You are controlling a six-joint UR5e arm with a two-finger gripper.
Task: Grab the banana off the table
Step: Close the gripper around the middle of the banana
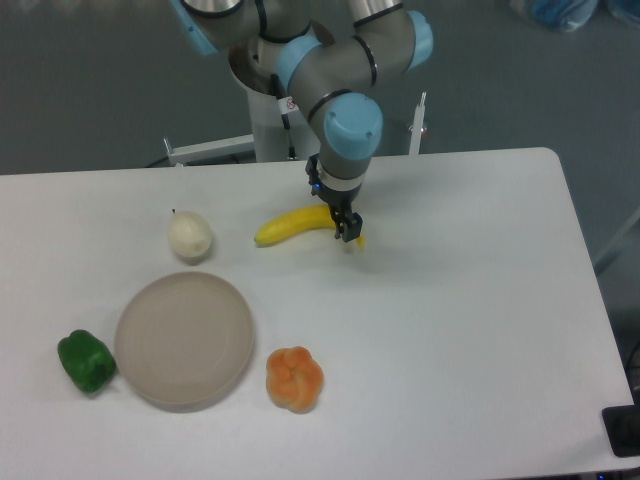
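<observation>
1. The banana [290,225] is seen lying on the table [460,300], in the far half and a little left of the middle, with its curve running from the lower left up to the right.
2. The gripper [344,229] is placed over the right end of the banana, its dark fingers straddling the fruit; a small piece of yellow is visible just to the right of them.
3. Whether the fingers are clenched on the banana or only set around it cannot be told, since the gap between them is too small and dark to be read.
4. The step in hand is judged to be the reach itself: the gripper is still moving, and the banana is not yet lifted.
5. For the next move, a firm hold near this end would be required, followed by a straight lift; because the grip would sit far from the fruit's middle, the long free end may be expected to droop or swing.
6. The white round fruit [189,237], the beige plate [184,340], the green pepper [86,361] and the orange lobed fruit [294,379] lie nearer and to the left, well apart from the gripper.
</observation>
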